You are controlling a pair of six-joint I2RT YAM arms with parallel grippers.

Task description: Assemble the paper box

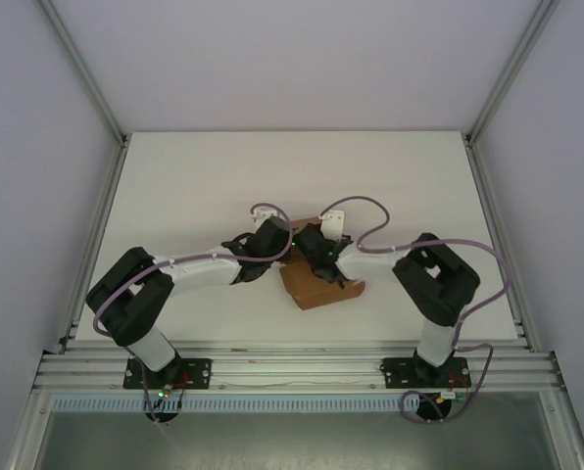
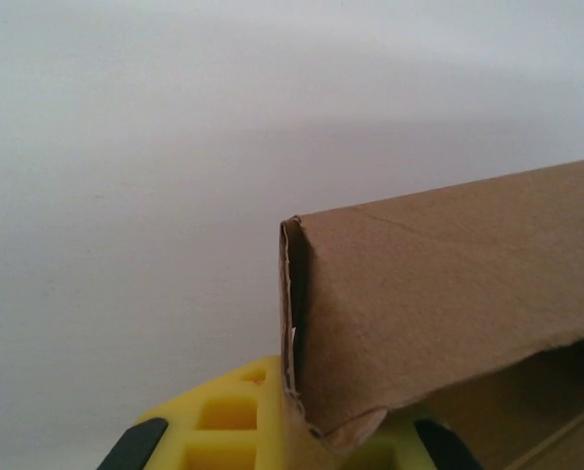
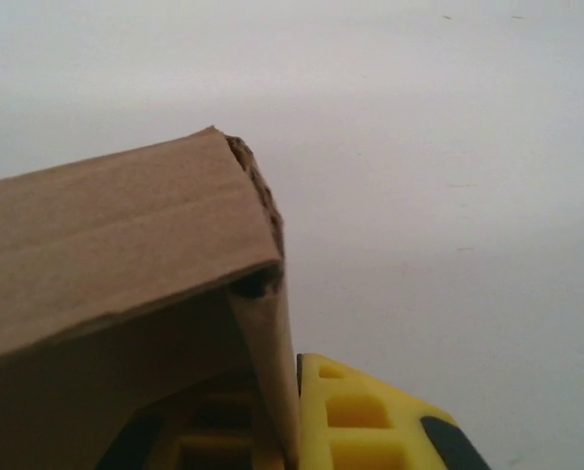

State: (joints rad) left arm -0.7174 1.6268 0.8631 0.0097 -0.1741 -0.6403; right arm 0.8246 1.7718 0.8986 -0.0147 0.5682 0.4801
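The paper box (image 1: 323,288) lies near the middle of the white table (image 1: 194,196), a little towards the near edge, between the two arms; both wrists meet over its far side. The left gripper (image 1: 277,253) comes in from the left and the right gripper (image 1: 321,262) from the right, the two heads close together above the brown card.

In the left wrist view the left gripper (image 2: 307,441) is closed down on an upright corner of the paper box (image 2: 449,284); one yellow finger (image 2: 223,421) sits outside the folded edge, the other is largely behind the card, and the wall is pinched between them.

In the right wrist view the paper box (image 3: 116,235) rises as a raised panel with a flap folded down from its corner; the right gripper (image 3: 277,431) has that flap between its fingers (image 3: 370,421), one clear on the outside and one in shadow under the panel; it looks nearly closed and gripping the flap, though the shaded finger's contact is hard to make out.
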